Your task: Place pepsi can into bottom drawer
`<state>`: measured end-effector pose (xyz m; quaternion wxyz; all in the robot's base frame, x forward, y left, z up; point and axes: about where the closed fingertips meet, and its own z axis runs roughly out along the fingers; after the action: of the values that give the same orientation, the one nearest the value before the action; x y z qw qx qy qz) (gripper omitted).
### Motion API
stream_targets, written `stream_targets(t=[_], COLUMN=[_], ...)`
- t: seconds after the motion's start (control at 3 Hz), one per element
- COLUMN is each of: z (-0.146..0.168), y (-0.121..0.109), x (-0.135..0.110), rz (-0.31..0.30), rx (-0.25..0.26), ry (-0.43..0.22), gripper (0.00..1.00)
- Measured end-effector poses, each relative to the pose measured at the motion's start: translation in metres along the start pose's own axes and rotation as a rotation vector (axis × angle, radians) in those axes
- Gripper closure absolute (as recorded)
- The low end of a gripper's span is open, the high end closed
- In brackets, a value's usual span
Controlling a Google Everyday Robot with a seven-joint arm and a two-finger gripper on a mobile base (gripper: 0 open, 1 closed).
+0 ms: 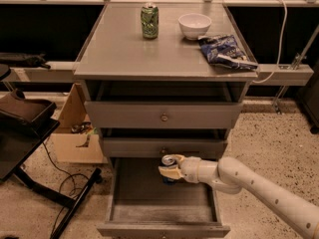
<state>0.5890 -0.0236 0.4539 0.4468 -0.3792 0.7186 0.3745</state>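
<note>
Gripping the pepsi can (168, 160), your tool (168, 172) sits clamped round its body | can at the rear of the open bottom drawer (149, 203), just below the middle drawer (129, 147) | green can (149, 20) up on table (119, 54)

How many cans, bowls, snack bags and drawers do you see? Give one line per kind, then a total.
Cans: 2 (green can on the cabinet top; pepsi can held by the gripper above the open bottom drawer)
Bowls: 1 (white bowl)
Snack bags: 1 (blue bag)
Drawers: 3 (top drawer, middle drawer, bottom drawer)
Total: 7
</note>
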Motion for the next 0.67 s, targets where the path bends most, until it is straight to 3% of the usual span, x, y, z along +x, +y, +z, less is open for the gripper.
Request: stream_targets(t=[0.67], z=[0.002], y=[-0.034], x=[0.095], rz=[0.139], rx=[0.058], ry=[-0.01], gripper=[1.0])
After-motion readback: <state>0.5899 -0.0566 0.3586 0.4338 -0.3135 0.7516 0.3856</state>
